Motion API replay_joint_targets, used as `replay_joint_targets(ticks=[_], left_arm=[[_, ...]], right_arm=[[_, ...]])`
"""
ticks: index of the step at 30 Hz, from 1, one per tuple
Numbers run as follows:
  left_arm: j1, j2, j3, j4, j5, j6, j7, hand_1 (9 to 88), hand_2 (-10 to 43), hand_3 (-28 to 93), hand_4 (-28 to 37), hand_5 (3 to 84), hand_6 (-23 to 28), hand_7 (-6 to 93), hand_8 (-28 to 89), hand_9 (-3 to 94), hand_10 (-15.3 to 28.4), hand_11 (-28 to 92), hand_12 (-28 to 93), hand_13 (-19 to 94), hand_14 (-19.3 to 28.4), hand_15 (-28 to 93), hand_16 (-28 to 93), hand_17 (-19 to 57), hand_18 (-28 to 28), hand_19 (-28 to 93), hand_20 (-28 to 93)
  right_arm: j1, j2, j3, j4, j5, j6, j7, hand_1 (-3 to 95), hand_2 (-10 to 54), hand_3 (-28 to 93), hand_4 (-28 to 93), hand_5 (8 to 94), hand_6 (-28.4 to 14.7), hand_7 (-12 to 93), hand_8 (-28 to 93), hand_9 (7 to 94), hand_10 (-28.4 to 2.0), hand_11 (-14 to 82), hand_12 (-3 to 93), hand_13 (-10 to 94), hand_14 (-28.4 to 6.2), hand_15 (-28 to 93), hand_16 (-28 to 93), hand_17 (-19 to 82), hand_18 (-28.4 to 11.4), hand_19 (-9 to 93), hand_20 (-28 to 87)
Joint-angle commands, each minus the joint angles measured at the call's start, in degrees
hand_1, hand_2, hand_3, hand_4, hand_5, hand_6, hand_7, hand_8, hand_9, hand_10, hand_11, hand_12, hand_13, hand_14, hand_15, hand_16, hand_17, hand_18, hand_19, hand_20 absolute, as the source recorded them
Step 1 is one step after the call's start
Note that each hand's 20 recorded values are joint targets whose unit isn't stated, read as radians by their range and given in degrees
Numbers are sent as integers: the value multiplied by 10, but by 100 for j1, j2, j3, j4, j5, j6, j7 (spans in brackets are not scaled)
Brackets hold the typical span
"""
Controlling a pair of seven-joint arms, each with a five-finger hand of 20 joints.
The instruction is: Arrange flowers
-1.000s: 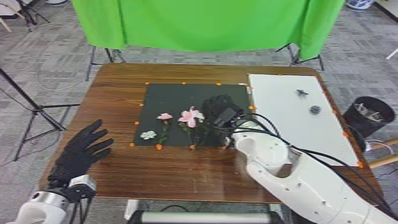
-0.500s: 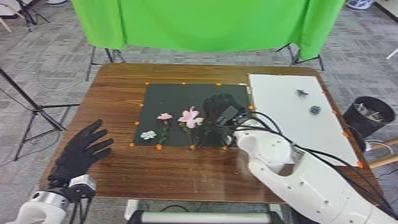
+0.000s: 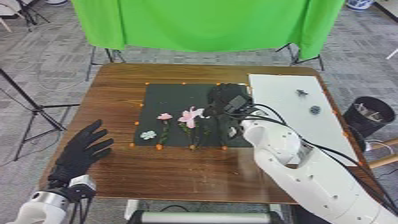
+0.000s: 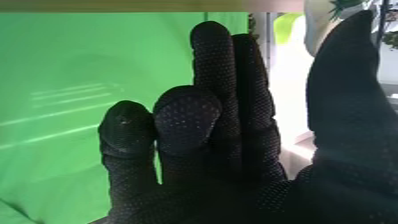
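Observation:
My right hand (image 3: pixel 228 98) is over the upper right part of the dark mat (image 3: pixel 173 95), partly closed, beyond the flowers. In the right wrist view the same hand (image 4: pixel 222 150) has its thumb apart from the fingers and holds a white flower. On the mat are a small pink flower (image 3: pixel 164 116), a large pink flower (image 3: pixel 188 118) beside it, and a white flower (image 3: pixel 147 135) near the lower left corner. Green stems lie below the pink blooms. At the left side of the table, my left hand (image 3: pixel 82 146) is open with nothing in it.
A white sheet (image 3: pixel 293 120) lies to the right of the mat, with two small dark pieces, one (image 3: pixel 302 92) farther back and one (image 3: pixel 315 109) nearer. Orange markers edge the mat. A black bin (image 3: pixel 369 114) stands off the table's right edge.
My right hand has moved slightly away and to the right over the mat, and its forearm has swung right. The left hand has stayed still.

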Motion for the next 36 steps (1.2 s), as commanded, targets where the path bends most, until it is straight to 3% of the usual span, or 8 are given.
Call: replay_joint_targets(ticks=[1, 3, 6, 9, 15, 29, 34, 36], left_arm=[[79, -41, 23, 32, 3, -1, -68, 261, -17, 699, -243, 231, 21, 222, -115, 221, 116, 191, 167, 207, 164, 309, 6, -92, 223, 435, 94], [86, -43, 19, 31, 5, -7, -68, 261, -16, 698, -243, 231, 22, 222, -115, 221, 116, 190, 167, 207, 164, 309, 6, -93, 224, 435, 94], [79, -35, 26, 36, 1, 0, -61, 260, -17, 699, -242, 231, 21, 223, -115, 220, 115, 190, 166, 207, 163, 309, 6, -93, 224, 435, 94], [70, -45, 27, 36, 12, -12, -82, 260, -18, 700, -243, 231, 22, 222, -115, 220, 117, 189, 166, 207, 164, 310, 6, -93, 224, 435, 94], [76, -31, 27, 34, 4, 3, -63, 260, -17, 699, -244, 231, 21, 223, -115, 221, 116, 188, 167, 207, 164, 310, 7, -93, 224, 435, 94], [96, -34, 20, 22, 3, 18, -54, 262, -16, 698, -244, 231, 22, 222, -115, 221, 117, 190, 167, 207, 164, 309, 6, -93, 224, 436, 94], [64, -50, 30, 34, 20, 16, -74, 261, -16, 698, -244, 231, 22, 222, -115, 221, 116, 190, 167, 206, 164, 309, 7, -93, 225, 436, 94], [112, -28, 29, 2, 5, 56, -37, 261, -16, 698, -243, 231, 22, 222, -115, 221, 116, 191, 167, 207, 164, 309, 6, -93, 225, 436, 94]], right_arm=[[-39, -58, -5, -69, -22, -125, -104, 270, -95, 857, -257, 600, 17, 414, -163, 721, -81, 278, 211, 702, -51, 778, 274, 349, -206, 932, 531], [-35, -53, -15, -72, -9, -116, -128, 297, -95, 844, -275, 572, 17, 478, -10, 721, -81, 278, 212, 702, -50, 781, 269, 349, -205, 932, 528], [-11, -47, -52, -73, 99, -95, -105, 338, -95, 824, -282, 557, 20, 552, 74, 704, -87, 406, 284, 702, -47, 786, 268, 350, -204, 932, 529], [-21, -82, -34, -36, 92, -74, -156, 373, -95, 809, -282, 583, 26, 596, 81, 737, -76, 390, 375, 711, -46, 788, 271, 358, -199, 932, 531], [14, -78, -104, -9, 145, -48, -166, 419, -95, 806, -282, 629, 29, 619, 104, 783, -65, 392, 450, 727, -41, 785, 276, 371, -196, 932, 537], [-29, -89, -26, 17, 172, -75, -301, 437, -95, 843, -282, 689, 32, 534, 44, 859, -50, 228, 464, 734, -46, 776, 287, 375, -200, 932, 537], [-7, -74, 102, -7, 145, 111, -257, 394, -95, 834, -280, 675, 37, 501, 65, 827, -58, 265, 424, 729, -47, 777, 293, 373, -202, 932, 539], [59, 3, 154, 9, 181, 215, -137, 385, -95, 827, -279, 663, 35, 506, 65, 810, -61, 285, 414, 726, -46, 778, 293, 368, -200, 932, 541]])
